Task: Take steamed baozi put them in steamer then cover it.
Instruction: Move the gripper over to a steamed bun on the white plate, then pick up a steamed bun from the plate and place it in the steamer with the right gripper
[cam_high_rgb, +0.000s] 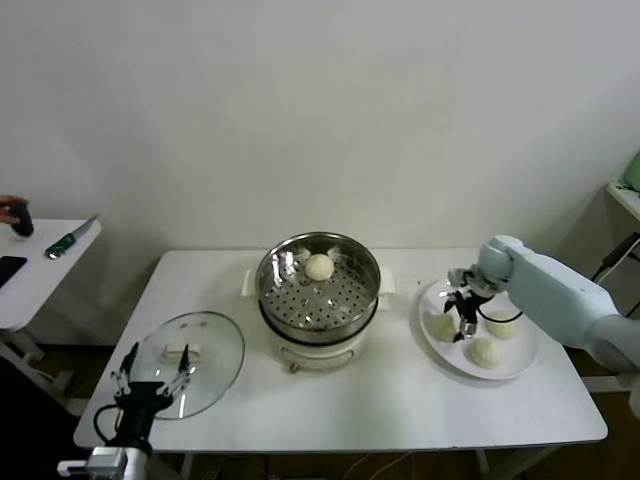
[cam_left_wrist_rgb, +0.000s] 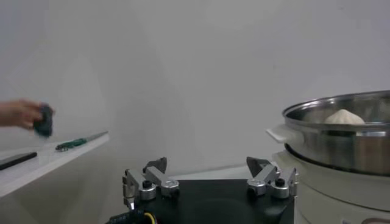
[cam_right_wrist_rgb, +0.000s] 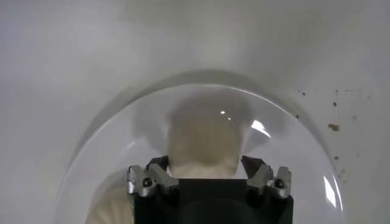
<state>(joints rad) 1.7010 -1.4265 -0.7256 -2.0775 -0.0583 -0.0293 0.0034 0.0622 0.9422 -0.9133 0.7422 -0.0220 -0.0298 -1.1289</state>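
Left gripper (cam_high_rgb: 150, 384) idle with jaws spread at the table's near-left edge, just before the cover (cam_high_rgb: 187, 375), right gripper (cam_high_rgb: 461, 318) down on the plate (cam_high_rgb: 520, 362), jaws straddling one steamed baozi (cam_right_wrist_rgb: 201, 143), grip not discernible, steamer (cam_high_rgb: 318, 290) mid-table held one bun (cam_high_rgb: 319, 266).

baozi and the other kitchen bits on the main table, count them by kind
baozi: 4, one in the steamer, three on the plate
steamer: 1
glass cover: 1
plate: 1
total: 7
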